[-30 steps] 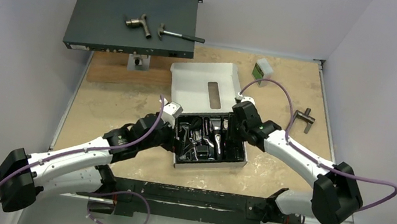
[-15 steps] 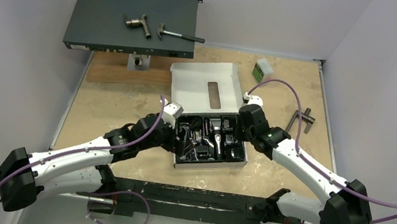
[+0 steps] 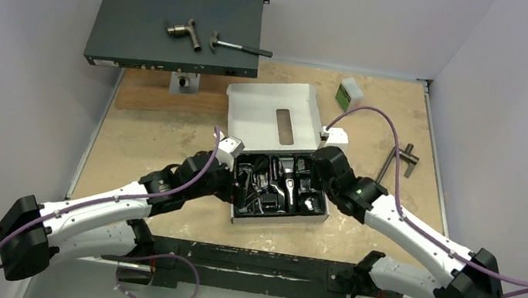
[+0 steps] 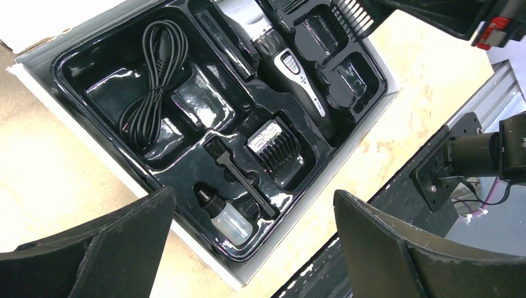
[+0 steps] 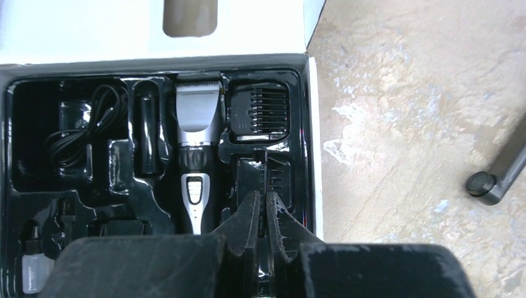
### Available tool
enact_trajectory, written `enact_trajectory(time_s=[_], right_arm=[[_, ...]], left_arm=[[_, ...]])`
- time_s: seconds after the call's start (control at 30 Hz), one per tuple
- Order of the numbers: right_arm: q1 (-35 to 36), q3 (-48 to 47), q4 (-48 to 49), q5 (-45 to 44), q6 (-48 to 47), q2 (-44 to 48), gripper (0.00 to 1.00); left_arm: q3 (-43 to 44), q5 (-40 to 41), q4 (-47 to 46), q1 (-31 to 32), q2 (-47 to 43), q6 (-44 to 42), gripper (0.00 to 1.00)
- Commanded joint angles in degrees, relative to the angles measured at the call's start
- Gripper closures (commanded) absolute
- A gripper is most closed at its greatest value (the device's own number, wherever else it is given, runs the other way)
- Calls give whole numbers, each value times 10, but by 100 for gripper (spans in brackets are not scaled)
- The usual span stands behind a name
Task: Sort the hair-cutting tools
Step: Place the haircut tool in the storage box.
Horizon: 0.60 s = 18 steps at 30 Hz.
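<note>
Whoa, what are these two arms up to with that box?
Two robot arms are working over an open white box whose black tray holds a hair clipper, a cord and a small bottle. The right end effector is shut, raised above the tray's right side, with a comb attachment at its fingertips; whether it grips it is unclear. The left end effector hovers open above the tray.

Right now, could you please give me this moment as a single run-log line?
left fingers open, above tray | right fingers shut over comb attachment, hold unclear | clipper seated in tray
</note>
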<state>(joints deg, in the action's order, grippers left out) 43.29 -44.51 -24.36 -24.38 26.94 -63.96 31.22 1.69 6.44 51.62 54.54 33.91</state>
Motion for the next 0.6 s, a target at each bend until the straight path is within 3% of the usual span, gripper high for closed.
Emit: enact_trajectory(time_s=[0.0,0.37,0.57], right_arm=[[33,3,25,-96,-1,31,100],[177,46,55,-306,40,11,100],[202,37,68,-334,22,-19,100]], left_arm=[[-3,-6,-30,0,0,10,0],[-16,-9,-34,0,-12,14,0],[-18,-7,-30,0,-21,14,0]])
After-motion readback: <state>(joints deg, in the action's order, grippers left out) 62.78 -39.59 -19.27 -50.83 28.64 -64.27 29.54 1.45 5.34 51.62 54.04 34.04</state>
